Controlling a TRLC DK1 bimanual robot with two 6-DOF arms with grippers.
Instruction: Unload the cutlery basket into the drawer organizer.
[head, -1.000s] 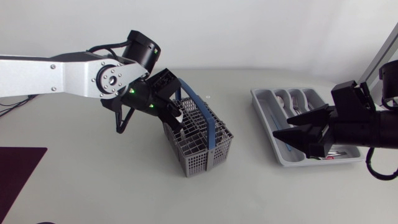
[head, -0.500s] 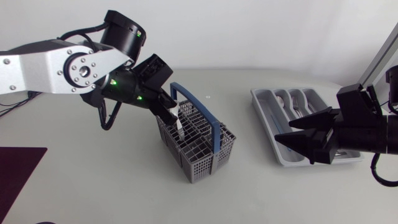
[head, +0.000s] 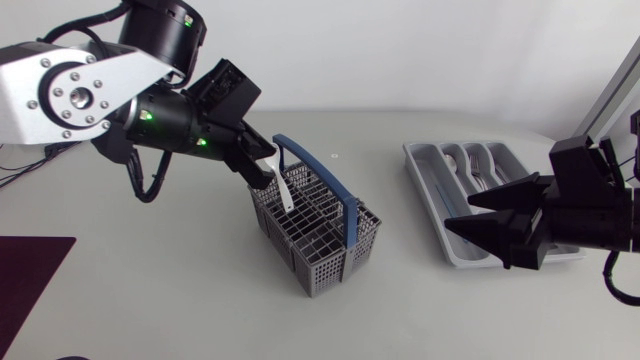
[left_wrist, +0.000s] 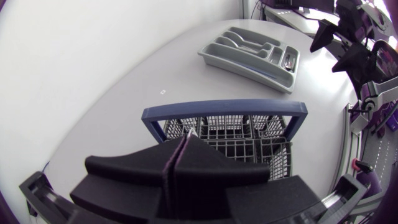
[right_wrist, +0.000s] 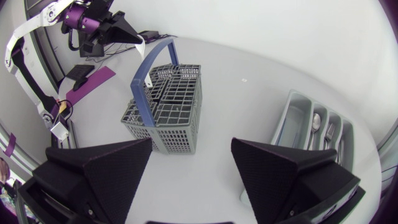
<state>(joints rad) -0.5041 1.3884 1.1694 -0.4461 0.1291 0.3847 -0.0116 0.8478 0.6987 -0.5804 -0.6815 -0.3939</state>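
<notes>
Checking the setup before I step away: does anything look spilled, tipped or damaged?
Nothing stands out. The cutlery basket stands upright, the drawer organizer lies flat with cutlery inside its compartments, and the left gripper holds a white utensil over the basket.

The basket (head: 320, 250) below the left jaws is a matt grey plastic mesh, its walls pierced with small square holes, and its arched handle (left_wrist: 224, 107) is smooth blue plastic with a faint sheen. The utensil (head: 282, 188) pinched in the left jaws looks like plain white plastic, smooth and matt. The tray (head: 430, 200) beside the right jaws is moulded grey plastic, smooth and slightly glossy; a spoon (right_wrist: 316, 122) in it is polished, reflective metal. Both pairs of jaws are matt black, and the right pair shows a fine grainy texture. The left arm (head: 70, 95) has satin silver metal links and glossier black joints. The surface (head: 180, 280) is smooth, pale and matt.
</notes>
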